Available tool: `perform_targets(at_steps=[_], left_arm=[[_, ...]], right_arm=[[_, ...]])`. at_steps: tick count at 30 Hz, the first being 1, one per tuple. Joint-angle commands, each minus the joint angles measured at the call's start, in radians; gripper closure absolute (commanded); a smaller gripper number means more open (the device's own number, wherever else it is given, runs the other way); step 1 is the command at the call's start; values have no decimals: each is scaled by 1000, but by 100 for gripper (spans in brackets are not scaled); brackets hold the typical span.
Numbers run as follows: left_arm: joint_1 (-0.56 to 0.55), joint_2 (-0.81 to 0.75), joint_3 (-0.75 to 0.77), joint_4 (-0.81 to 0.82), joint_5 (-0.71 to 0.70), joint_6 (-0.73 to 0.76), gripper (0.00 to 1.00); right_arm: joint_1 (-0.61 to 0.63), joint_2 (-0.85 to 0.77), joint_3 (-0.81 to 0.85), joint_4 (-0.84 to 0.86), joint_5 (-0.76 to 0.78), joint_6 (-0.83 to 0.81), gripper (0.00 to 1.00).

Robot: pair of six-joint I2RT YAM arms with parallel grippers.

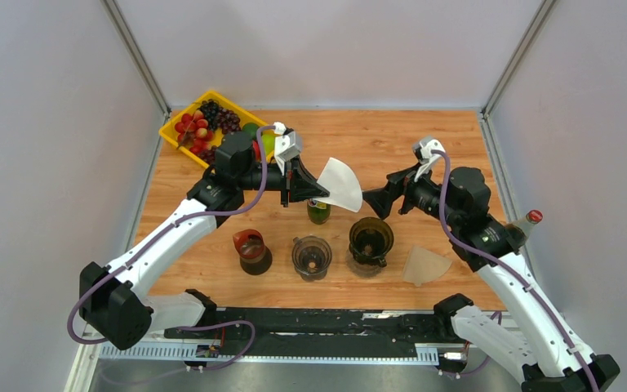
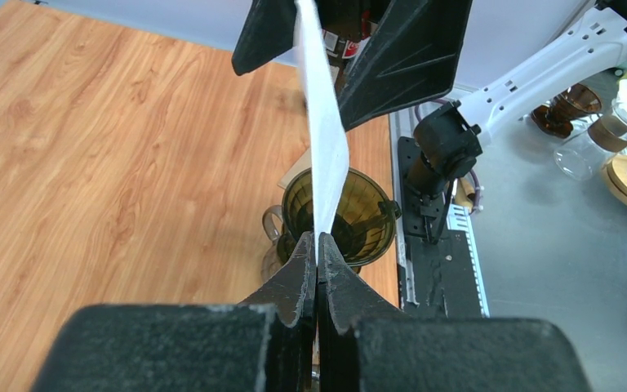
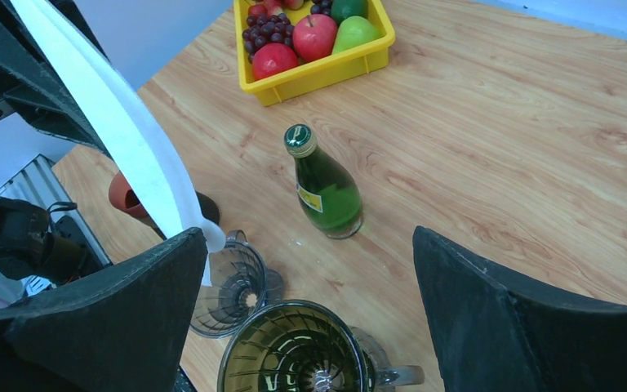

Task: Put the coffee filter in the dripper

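- Mid-air over the table (image 1: 424,155), our left claw (image 2: 317,245) is pinched tight on the narrow tip of the white filter (image 2: 324,122), which stands edge-on and fans out ahead of it.
- Our right claw (image 1: 373,202) faces it, jaws spread wide and holding nothing. The filter's broad edge lies between them, close against one finger.
- The dark dripper (image 3: 294,351) sits below the gap between the two claws, with a green bottle (image 3: 326,184) just beyond it.
- We judge this a hand-over or an opening of the cone. The right claw should close gently on the paper's rim alone, and the left should hold until that grip is sure. The filter should then go down tip-first, centred, lest the paper crumple.
- Both arms reach inward, forearms near level, wrists turned toward one another.
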Motion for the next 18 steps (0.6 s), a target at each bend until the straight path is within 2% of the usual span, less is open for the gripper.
perform_targets(at_steps=[1, 18], left_arm=[[-3, -24, 3, 27, 18, 18, 100], [-4, 17, 31, -4, -29, 10, 100]], right_arm=[[0, 1, 23, 23, -78, -5, 0], [0, -31, 14, 23, -155, -8, 0]])
